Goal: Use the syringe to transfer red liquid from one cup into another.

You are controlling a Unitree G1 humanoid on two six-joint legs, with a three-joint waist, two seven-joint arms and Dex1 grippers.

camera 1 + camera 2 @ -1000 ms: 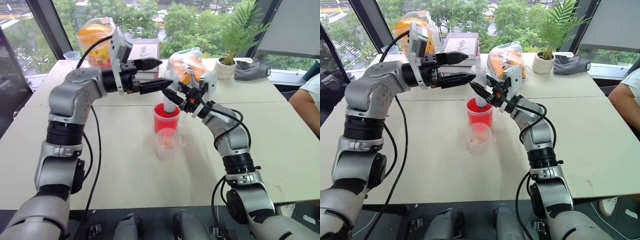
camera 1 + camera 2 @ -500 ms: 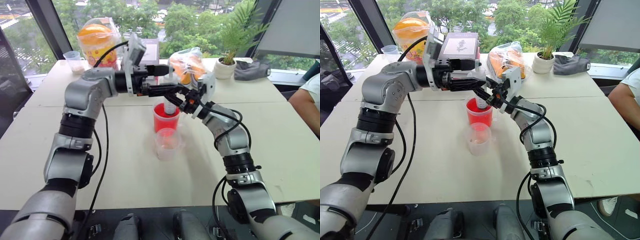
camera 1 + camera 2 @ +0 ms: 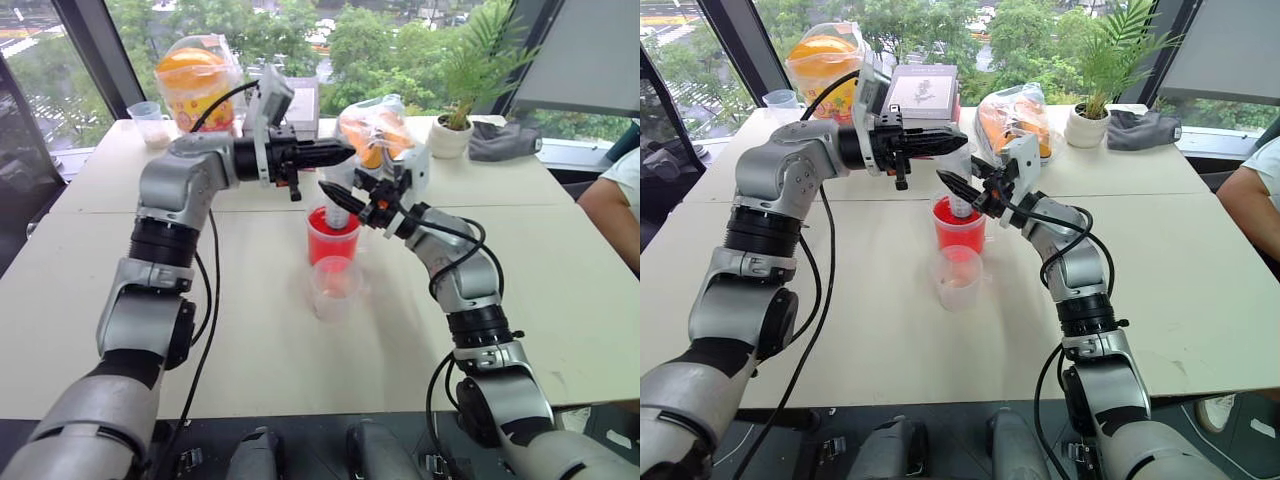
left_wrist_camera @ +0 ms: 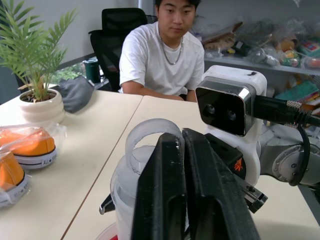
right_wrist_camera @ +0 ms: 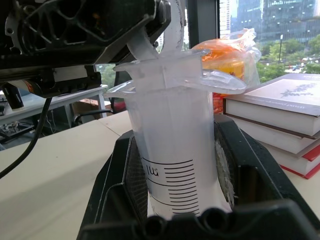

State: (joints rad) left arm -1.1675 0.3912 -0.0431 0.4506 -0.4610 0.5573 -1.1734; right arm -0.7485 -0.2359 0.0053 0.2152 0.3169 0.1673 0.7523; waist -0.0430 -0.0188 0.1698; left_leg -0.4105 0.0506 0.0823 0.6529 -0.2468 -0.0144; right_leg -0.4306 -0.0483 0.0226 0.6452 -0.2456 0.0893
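Here the right gripper [image 3: 343,199] clamps the clear plastic syringe's barrel [image 5: 172,165] upright between its fingers, tip down in the tall red handled cup [image 3: 331,236], so the left gripper [image 3: 336,152], closed beside the plunger's ring top [image 4: 150,137], can draw liquid.

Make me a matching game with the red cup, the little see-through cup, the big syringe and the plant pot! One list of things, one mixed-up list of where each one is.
Things:
1. tall clear plastic cup full of red liquid
2. short colourless clear plastic cup
3. large clear plastic syringe
4. white pot with a green plant

Places:
A. far side of the table, by the window
B. standing upright in the red cup, held by the right gripper
C. nearest the robot, just in front of the red cup
D. middle of the table, under the syringe

Pairs: 1-D, 2-C, 3-B, 4-A
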